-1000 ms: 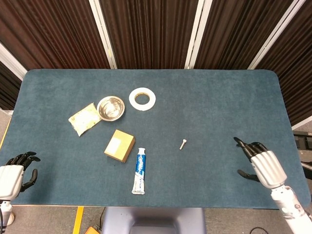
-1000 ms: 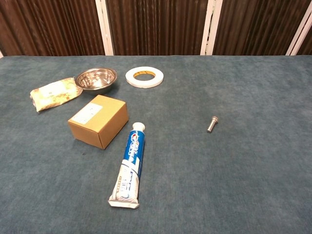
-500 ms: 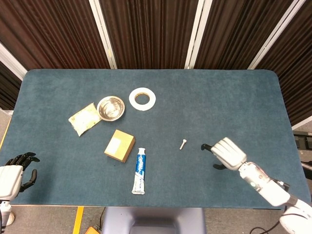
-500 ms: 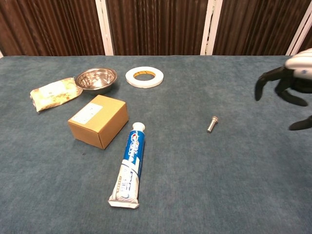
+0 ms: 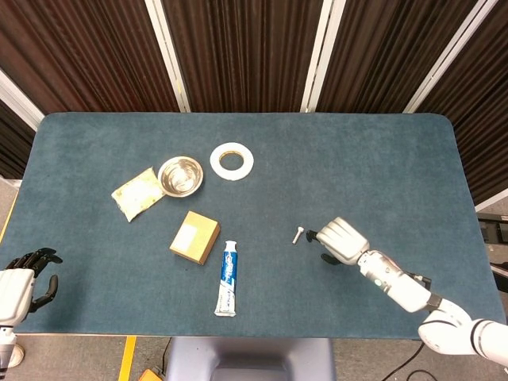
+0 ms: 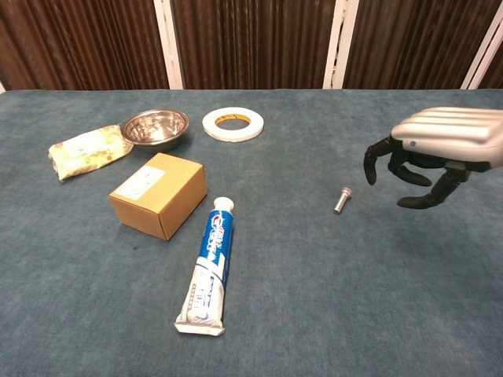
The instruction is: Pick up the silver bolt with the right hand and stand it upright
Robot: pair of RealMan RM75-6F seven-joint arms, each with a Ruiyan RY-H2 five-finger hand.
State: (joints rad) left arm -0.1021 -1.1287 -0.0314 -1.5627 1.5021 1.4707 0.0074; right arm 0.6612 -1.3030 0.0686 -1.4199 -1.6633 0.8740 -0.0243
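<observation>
Only overhead, left hand [image 5: 17, 287] shows; right hand [image 6: 440, 153] nears bolt [image 6: 342, 199].

A broad surface [image 5: 381, 167] covered in blue-green, felt-like cloth fills most of both views; its far corners are rounded. Behind it, a wall of dark brown ribbed panels [image 5: 238, 51] is seen, divided by slanting white strips [image 5: 167, 54]. In the chest view the same panels [image 6: 251, 39] and white strips [image 6: 164, 43] stand upright along the far edge. Below the near edge, grey floor [image 5: 79, 357] is visible, marked by a yellow line [image 5: 126, 359]. The light is even, and only soft shadows are cast.
</observation>
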